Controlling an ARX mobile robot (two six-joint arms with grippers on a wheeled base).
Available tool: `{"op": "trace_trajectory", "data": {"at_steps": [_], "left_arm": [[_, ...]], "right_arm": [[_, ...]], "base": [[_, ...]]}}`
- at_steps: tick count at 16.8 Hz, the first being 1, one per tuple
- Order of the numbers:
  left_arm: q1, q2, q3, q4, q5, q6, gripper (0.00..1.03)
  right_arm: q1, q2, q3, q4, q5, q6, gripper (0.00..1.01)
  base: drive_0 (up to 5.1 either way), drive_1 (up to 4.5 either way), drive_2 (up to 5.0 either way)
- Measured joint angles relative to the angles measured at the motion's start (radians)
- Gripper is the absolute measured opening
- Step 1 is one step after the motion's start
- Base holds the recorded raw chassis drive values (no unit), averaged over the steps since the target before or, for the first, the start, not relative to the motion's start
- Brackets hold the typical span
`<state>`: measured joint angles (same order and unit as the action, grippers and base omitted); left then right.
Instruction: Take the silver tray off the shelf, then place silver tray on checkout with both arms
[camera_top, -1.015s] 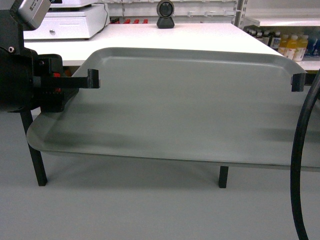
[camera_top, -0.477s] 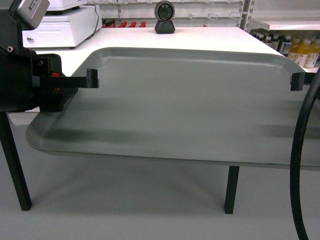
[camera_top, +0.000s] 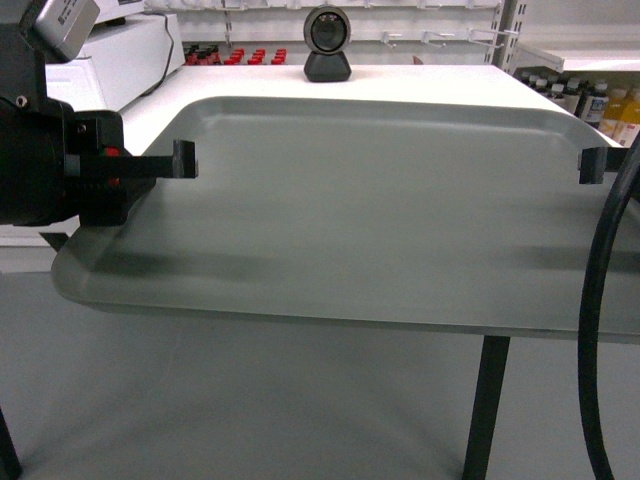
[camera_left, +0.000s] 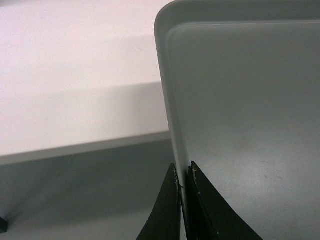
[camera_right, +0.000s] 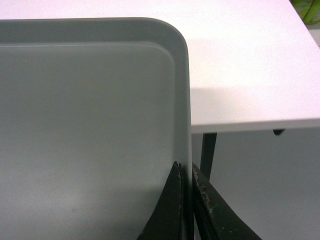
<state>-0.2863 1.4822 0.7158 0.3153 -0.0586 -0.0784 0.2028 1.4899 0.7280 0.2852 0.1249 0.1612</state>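
Fingers (camera_left: 176, 210) of both arms pinched on silver tray (camera_top: 370, 210) rims.

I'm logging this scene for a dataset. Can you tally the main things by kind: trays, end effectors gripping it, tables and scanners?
Trays: 1, the silver tray
End effectors: 2, left end effector and right end effector, each clamped on a tray rim
Tables: 1, the white checkout
Scanners: 1, the black scanner
Total: 5

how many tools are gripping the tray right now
2. The left tool pinches the grey-silver metal tray at its left rim; the right tool pinches its right rim.
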Motion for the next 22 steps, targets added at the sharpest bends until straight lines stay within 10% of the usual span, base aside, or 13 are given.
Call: {"op": "trace_trajectory", "data": {"at_steps": [22], "left_arm": [[0.0,0.003,0.0,0.007,0.002,0.0,0.03]], "right_arm": [[-0.001,0.001,0.0,0.004,0.001,0.0,0.03]], "base": [[0.1,4.31,-4.1]]}}
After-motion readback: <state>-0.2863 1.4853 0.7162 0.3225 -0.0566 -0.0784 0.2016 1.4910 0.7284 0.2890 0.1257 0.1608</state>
